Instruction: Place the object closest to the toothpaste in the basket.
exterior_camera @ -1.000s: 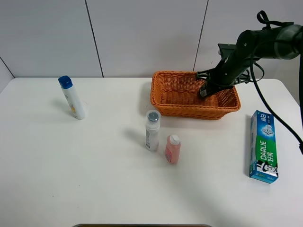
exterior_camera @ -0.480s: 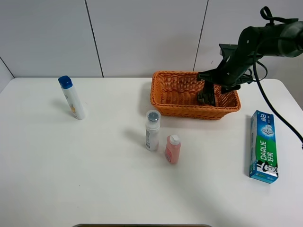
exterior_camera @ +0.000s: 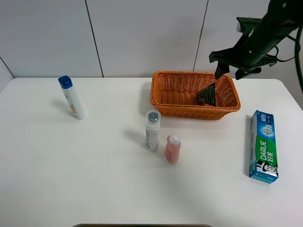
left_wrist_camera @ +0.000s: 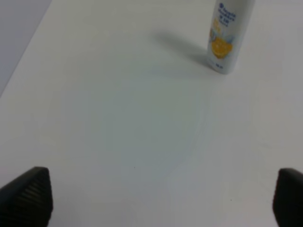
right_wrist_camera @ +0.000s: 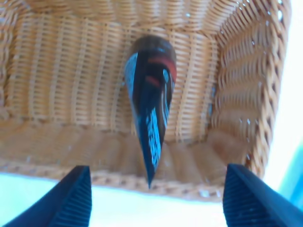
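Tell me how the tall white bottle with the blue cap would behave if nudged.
The tall white bottle with the blue cap stands upright on a narrow base, so it would probably tip rather than slide. Its rounded body suggests rolling once down. It looks like smooth plastic, likely somewhat slippery.

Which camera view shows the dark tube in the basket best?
The right wrist view: the dark tube is in the middle of the frame, lying in the basket. The exterior high view shows it small. The left wrist view misses it.

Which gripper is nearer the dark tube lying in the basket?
Right. The right gripper hangs open just above the dark tube; the left gripper is far off, by the white bottle.
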